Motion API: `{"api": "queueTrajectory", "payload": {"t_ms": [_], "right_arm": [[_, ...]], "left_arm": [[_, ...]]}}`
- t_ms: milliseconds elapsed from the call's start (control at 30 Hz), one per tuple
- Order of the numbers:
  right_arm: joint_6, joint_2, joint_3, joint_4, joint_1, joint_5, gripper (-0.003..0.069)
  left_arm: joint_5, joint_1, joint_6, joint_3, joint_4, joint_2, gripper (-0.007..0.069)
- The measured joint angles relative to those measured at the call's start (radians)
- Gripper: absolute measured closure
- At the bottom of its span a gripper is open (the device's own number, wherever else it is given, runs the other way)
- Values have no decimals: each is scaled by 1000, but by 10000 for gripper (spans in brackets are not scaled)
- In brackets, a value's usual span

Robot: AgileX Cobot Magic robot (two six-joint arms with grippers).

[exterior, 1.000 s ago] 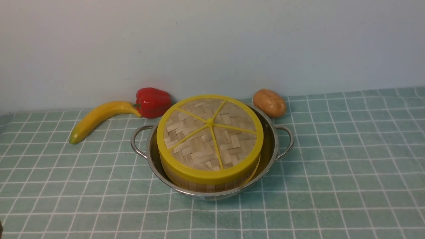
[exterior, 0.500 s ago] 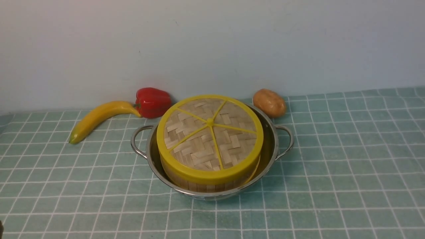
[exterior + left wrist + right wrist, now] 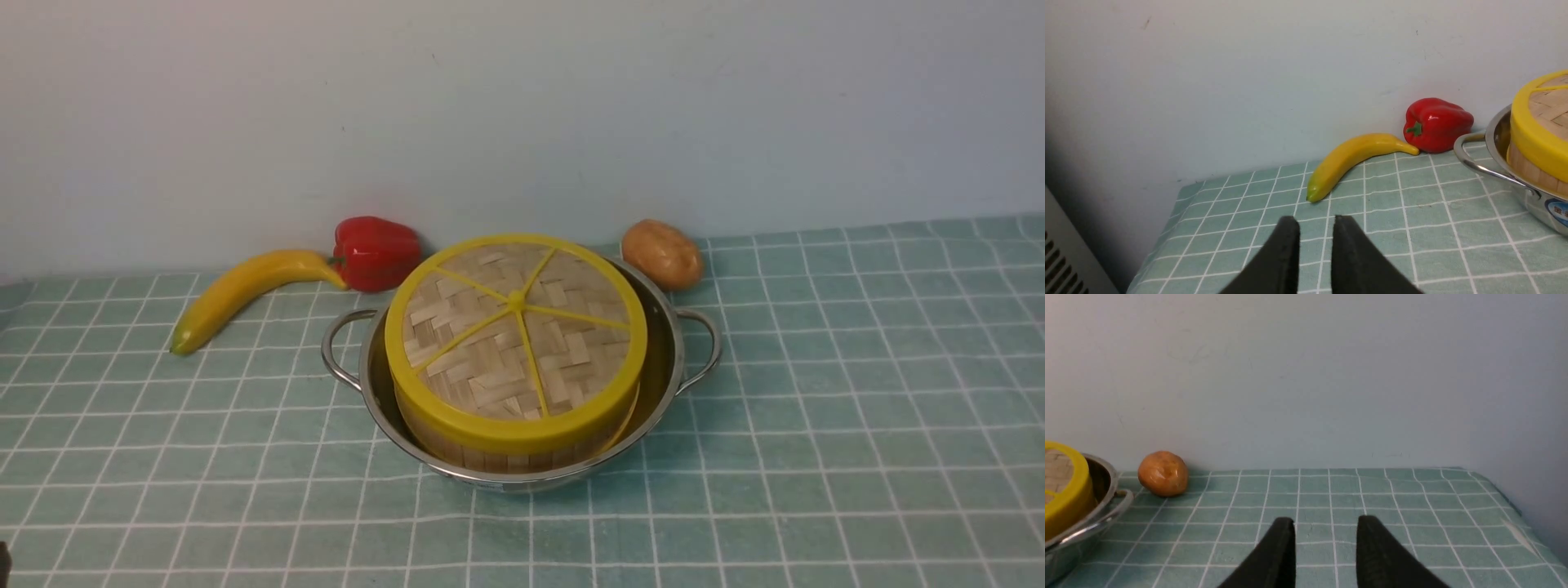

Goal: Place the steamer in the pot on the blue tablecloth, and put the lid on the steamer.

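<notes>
The steel pot (image 3: 665, 359) stands on the blue tablecloth (image 3: 816, 408) in the middle. The bamboo steamer (image 3: 490, 456) sits inside it. The woven lid (image 3: 516, 327) with yellow rim and spokes lies on top of the steamer and hides what is inside. Neither gripper shows in the front view. In the left wrist view my left gripper (image 3: 1315, 222) is empty, its jaws a narrow gap apart, over the cloth well to the left of the pot (image 3: 1543, 204). In the right wrist view my right gripper (image 3: 1326, 522) is open and empty, to the right of the pot (image 3: 1086, 535).
A banana (image 3: 245, 290) and a red pepper (image 3: 375, 251) lie behind the pot on the left, by the wall. A potato (image 3: 661, 253) lies behind it on the right. The cloth's side edges show in both wrist views.
</notes>
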Motion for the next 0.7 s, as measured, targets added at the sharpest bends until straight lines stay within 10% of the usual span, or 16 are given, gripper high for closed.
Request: {"api": "queueTrajectory", "payload": {"t_ms": [700], "right_arm": [[0,-1,39,0,0,5,419]], "left_arm": [[-1,0,6,0,0,0,476]]}}
